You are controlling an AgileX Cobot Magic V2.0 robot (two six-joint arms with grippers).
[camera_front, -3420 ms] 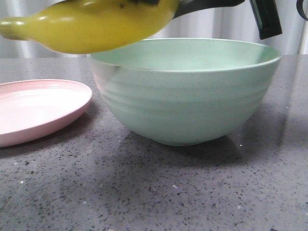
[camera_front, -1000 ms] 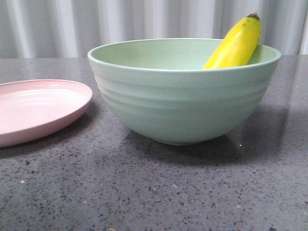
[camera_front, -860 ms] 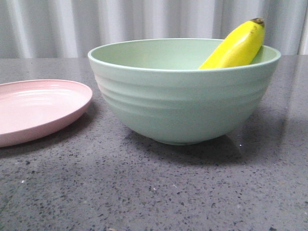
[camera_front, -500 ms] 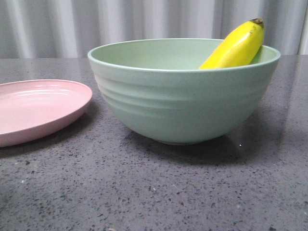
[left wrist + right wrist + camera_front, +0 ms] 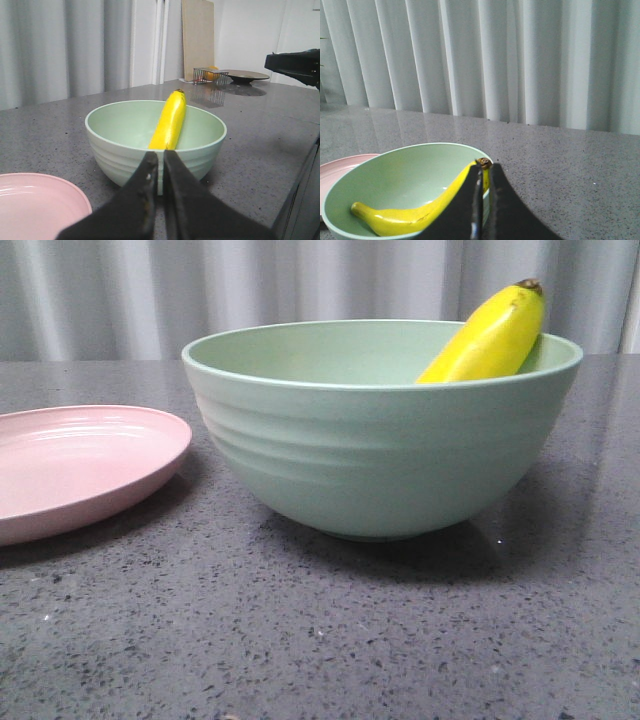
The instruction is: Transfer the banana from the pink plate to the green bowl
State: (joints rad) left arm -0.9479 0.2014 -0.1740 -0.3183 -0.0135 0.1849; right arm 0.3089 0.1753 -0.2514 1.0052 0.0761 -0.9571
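The yellow banana (image 5: 490, 340) lies inside the green bowl (image 5: 380, 460), leaning on the right inner wall with its dark tip above the rim. The pink plate (image 5: 70, 465) sits bare to the bowl's left. No gripper shows in the front view. In the left wrist view, my left gripper (image 5: 161, 156) is shut and empty, off the bowl (image 5: 120, 145) with the banana (image 5: 170, 122) beyond it and the plate (image 5: 35, 205) alongside. In the right wrist view, my right gripper (image 5: 484, 172) is shut and empty, back from the bowl (image 5: 395, 175) and the banana (image 5: 405, 217).
The grey speckled table (image 5: 320, 640) carries the bowl and plate. A pleated white curtain (image 5: 300, 290) hangs behind. In the left wrist view, a wire basket (image 5: 210, 76) and a dark dish (image 5: 245, 76) stand far back, and the table's edge (image 5: 295, 185) drops off beside the bowl.
3.4 s ago a gripper held the banana above the bowl's left rim. Now it rests in the bowl, let go, and the gripper has left the front view. Its tip rocked slightly.
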